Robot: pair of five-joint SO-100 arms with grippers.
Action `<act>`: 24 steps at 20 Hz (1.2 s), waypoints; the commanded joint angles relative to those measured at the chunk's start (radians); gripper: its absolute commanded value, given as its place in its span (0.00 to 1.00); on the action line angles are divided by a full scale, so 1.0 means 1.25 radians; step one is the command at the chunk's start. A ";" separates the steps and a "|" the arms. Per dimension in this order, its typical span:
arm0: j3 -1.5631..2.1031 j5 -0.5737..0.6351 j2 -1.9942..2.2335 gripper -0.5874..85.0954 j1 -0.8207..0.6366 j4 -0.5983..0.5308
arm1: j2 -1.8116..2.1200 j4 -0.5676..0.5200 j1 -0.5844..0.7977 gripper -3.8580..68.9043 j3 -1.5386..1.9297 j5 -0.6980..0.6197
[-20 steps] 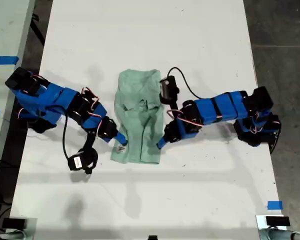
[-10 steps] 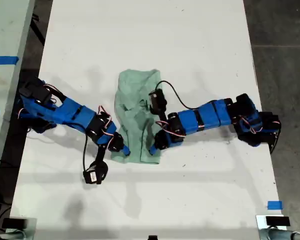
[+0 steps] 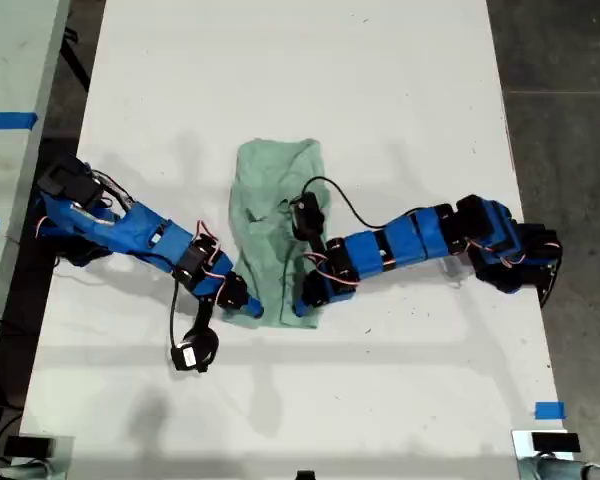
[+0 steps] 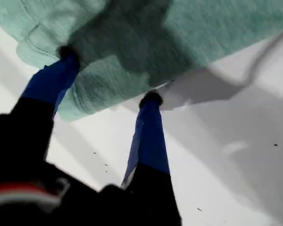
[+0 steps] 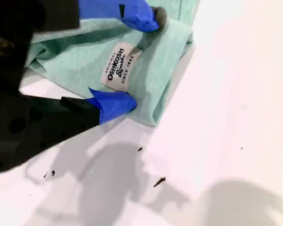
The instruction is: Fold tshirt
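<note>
both grippers straddle tshirt (image 3: 275, 230) corners: my first gripper (image 4: 108, 75) spread wide over its hem, my second gripper (image 5: 132, 59) parted around its label (image 5: 119, 63).

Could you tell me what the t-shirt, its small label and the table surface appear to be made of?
The t-shirt looks like soft knit cloth, matte pale mint: it bunches in rounded folds and shows a stitched hem. Its label seems woven or printed fabric, off-white with dark lettering, lying flat on the cloth. The table looks like a smooth hard white board, perhaps laminate, faintly glossy, since it carries soft shadows; I cannot tell the exact material.
</note>
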 commanded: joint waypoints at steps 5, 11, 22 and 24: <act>-0.052 0.052 0.022 0.01 0.016 0.065 | 0.029 0.010 -0.018 0.03 -0.047 -0.001; -0.295 0.075 0.010 0.01 0.063 0.237 | 0.178 0.079 -0.096 0.03 -0.047 0.020; -0.476 0.356 0.140 0.01 -0.232 0.509 | 0.306 0.103 0.162 0.03 -0.047 -0.204; -0.468 0.470 0.129 0.01 -0.357 0.509 | 0.307 0.096 0.248 0.03 -0.047 -0.272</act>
